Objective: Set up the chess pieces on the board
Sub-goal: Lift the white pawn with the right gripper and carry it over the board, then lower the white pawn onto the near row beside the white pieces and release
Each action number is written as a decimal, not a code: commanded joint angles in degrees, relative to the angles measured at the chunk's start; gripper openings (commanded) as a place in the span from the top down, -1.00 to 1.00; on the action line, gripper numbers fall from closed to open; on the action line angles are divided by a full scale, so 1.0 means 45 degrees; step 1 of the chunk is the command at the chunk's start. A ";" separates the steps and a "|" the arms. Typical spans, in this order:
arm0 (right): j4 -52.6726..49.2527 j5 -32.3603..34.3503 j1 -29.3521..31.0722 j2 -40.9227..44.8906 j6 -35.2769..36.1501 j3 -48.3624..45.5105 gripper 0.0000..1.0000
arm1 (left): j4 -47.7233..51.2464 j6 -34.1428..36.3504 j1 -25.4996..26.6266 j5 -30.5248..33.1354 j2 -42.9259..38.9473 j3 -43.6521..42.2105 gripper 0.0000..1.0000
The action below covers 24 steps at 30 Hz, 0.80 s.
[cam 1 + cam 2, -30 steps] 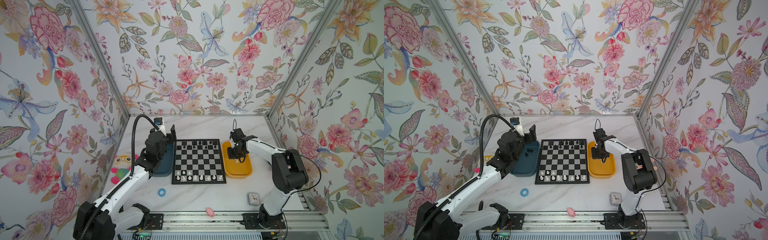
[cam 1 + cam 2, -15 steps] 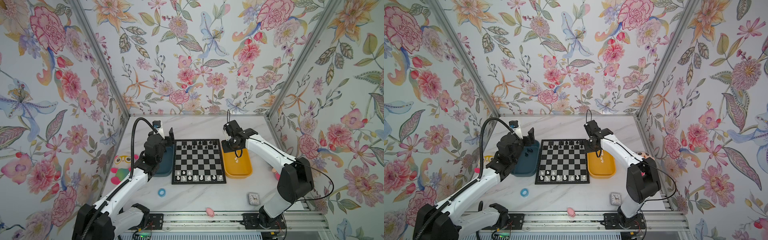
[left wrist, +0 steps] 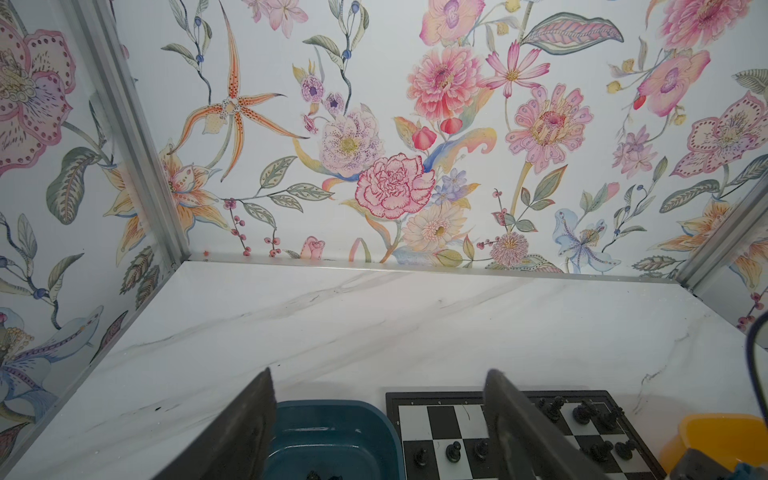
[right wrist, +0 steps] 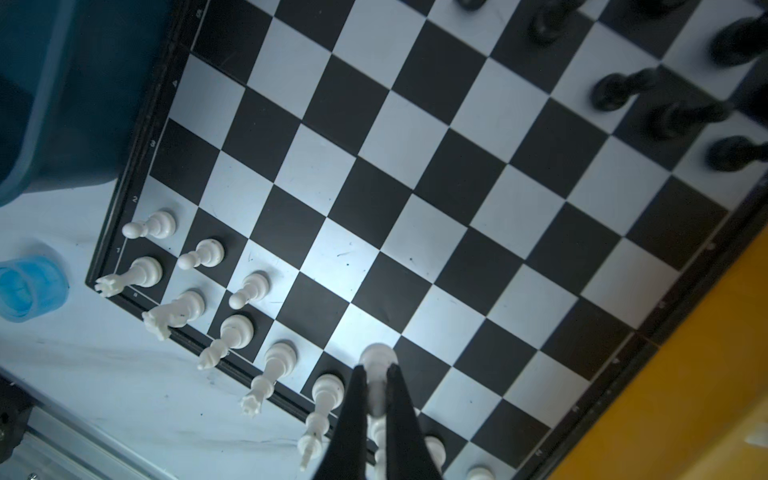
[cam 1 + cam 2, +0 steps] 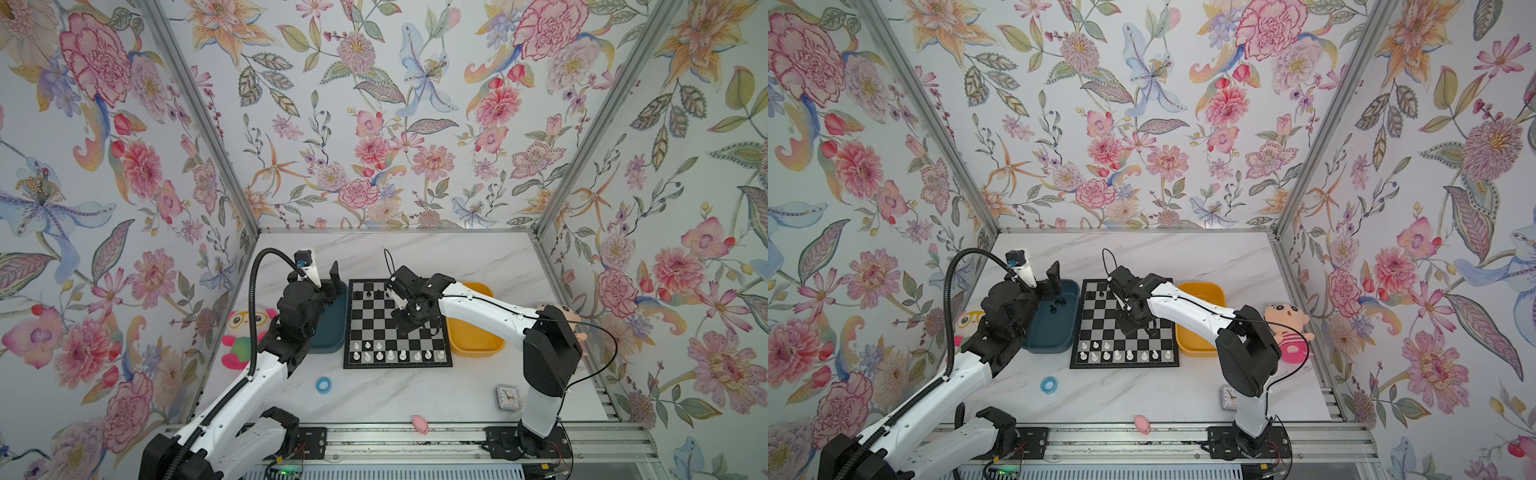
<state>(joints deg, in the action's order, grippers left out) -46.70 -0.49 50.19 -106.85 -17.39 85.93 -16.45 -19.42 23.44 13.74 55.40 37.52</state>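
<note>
step: right gripper [image 4: 376, 399] jaws clamped on a white pawn [image 4: 377, 365], held above the board [image 5: 376, 328] w/ base pointing down; looks like a 2nd-rank placement.
how-to: I'd centre the base over the free square beside the 3 pawns [image 4: 249, 289], lower straight, let go only once seated; keep jaws off the back-row whites [image 4: 277, 365] just below.
left gripper [image 3: 378, 419]: jaws wide apart, empty, over the teal bin [image 5: 1054, 328].
teal bin: a few black pieces [image 5: 1059, 302] inside.
yellow bin [image 5: 473, 340]: beside the board, at least one white piece still inside, partly visible.
</note>
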 commanded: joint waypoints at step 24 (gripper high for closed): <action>0.0182 0.0338 0.1467 -0.1606 -0.0550 0.0436 1.00 | -0.0115 0.0024 -0.0160 -0.0259 -0.1492 -0.1080 -0.60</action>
<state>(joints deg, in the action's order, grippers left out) -45.69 -0.38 56.29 -112.55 -18.94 87.13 -16.62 -19.33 23.29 13.69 49.47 33.23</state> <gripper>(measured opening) 0.082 0.800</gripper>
